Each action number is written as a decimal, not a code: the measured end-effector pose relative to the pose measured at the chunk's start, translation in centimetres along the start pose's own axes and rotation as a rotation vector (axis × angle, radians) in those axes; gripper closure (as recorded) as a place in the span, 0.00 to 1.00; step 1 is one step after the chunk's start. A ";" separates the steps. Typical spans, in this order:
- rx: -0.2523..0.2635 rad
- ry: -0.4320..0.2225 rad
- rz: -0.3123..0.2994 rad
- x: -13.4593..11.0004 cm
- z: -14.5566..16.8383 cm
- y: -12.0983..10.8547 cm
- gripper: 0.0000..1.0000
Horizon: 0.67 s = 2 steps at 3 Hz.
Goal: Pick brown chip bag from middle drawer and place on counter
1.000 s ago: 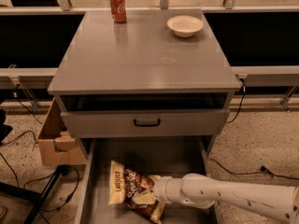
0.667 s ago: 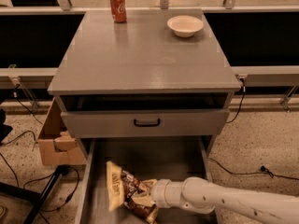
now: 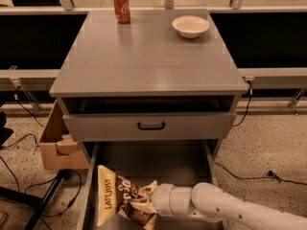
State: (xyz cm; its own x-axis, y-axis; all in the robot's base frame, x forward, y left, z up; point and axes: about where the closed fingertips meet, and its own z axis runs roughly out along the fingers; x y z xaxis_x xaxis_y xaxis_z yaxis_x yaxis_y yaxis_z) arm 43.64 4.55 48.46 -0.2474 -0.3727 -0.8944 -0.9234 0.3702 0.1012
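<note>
Below the counter's front edge, the middle drawer (image 3: 160, 158) stands pulled out. The gripper (image 3: 146, 204) reaches in from the right and is clenched on the crumpled right end of the brown chip bag (image 3: 114, 199), which hangs over the drawer's left side. On the counter (image 3: 144, 63), a white bowl (image 3: 190, 26) sits near the far right corner and a red soda can (image 3: 122, 6) stands near the far left corner.

- The brown chip bag (image 3: 115, 198) has a dark brown middle, cream-yellow ends and "LATE JULY" print. It hangs tilted and crumpled over the front left of the middle drawer.
- The middle drawer (image 3: 153, 159) is a grey metal tray, pulled fully open.
- The counter (image 3: 148, 56) is a flat grey cabinet top above it.
- The gripper (image 3: 146, 202) is over the drawer, its fingers pinching the bag's right end.
</note>
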 end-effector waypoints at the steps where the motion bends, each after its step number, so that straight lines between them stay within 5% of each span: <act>1: -0.014 -0.001 -0.046 -2.8 -2.9 0.4 1.00; 2: -0.034 0.051 -0.068 -6.0 -5.5 1.5 1.00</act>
State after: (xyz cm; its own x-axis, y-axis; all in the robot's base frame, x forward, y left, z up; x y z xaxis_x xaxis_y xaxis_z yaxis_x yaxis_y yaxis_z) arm 42.17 2.66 56.32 -0.1978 -0.4387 -0.8766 -0.9477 0.3140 0.0567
